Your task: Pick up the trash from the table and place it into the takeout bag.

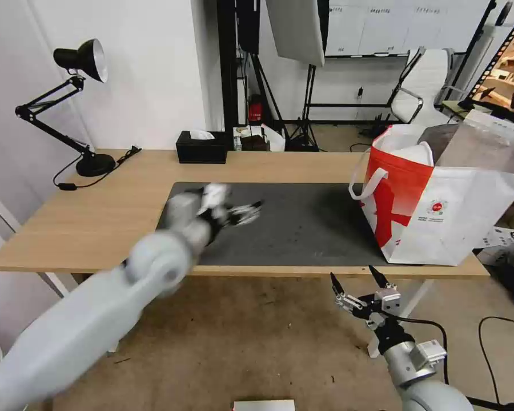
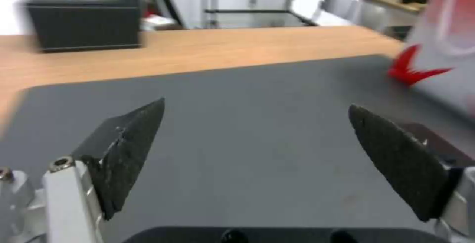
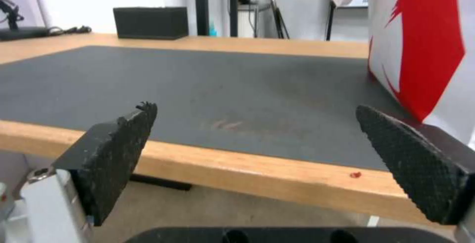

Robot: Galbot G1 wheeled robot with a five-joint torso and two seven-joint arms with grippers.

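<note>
The table (image 1: 97, 228), a long light-wood desk, carries a dark grey mat (image 1: 302, 228) whose surface lies bare under and ahead of the left gripper (image 1: 251, 212); none of the 4 trash items can be seen on it. The takeout bag (image 1: 440, 211) stands upright on the mat's far-right end, well to the right of that gripper and beyond and slightly to the right of the right gripper (image 1: 360, 285). It is a boxy tote, red and white outside, with a white loop handle on the side facing the grippers and its mouth open upward. Judging by this, the trash is probably inside it, though its contents are hidden.

The left gripper hovers low over the mat's left half, pointing toward the bag, its 2 fingers (image 2: 128, 150) spread wide with nothing between them. The right gripper hangs slightly above and in front of the table's near edge, nearer the bag, fingers (image 3: 118, 154) likewise spread and empty. A black tissue box (image 1: 201, 147) sits far beyond the left gripper.
</note>
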